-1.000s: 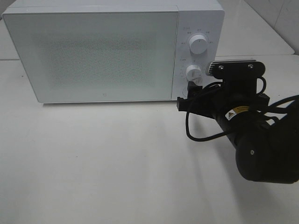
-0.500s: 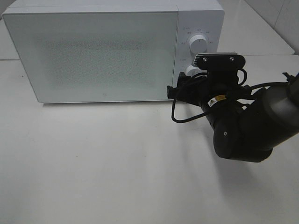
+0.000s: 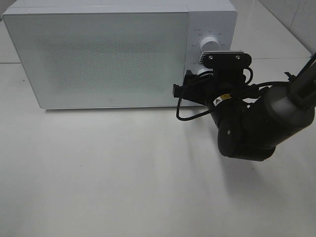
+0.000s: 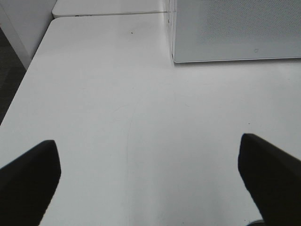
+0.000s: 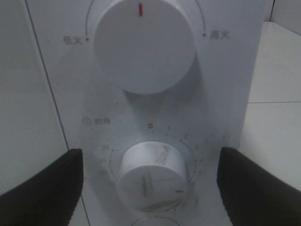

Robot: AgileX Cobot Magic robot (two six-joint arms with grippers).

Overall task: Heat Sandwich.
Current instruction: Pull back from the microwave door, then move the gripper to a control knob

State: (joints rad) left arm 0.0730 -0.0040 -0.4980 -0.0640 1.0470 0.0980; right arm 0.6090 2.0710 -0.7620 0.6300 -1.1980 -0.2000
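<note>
Right wrist view places the right gripper (image 5: 150,188) square on to the control panel of the microwave (image 3: 217,19), jaws released and standing wide either side of the lower timer knob (image 5: 151,176) without touching it, presumably so they can close on it and turn it. Upper power knob (image 5: 145,44) has its red mark pointing straight up. Door (image 3: 98,59) sits shut and its frosted front hides the inside; the sandwich appears in no view, so it is judged to be inside already, though this cannot be confirmed. Left gripper (image 4: 150,179) hangs released over bare table (image 4: 117,117) off the door-side corner of the microwave, holding nothing, likely parked clear of the work
</note>
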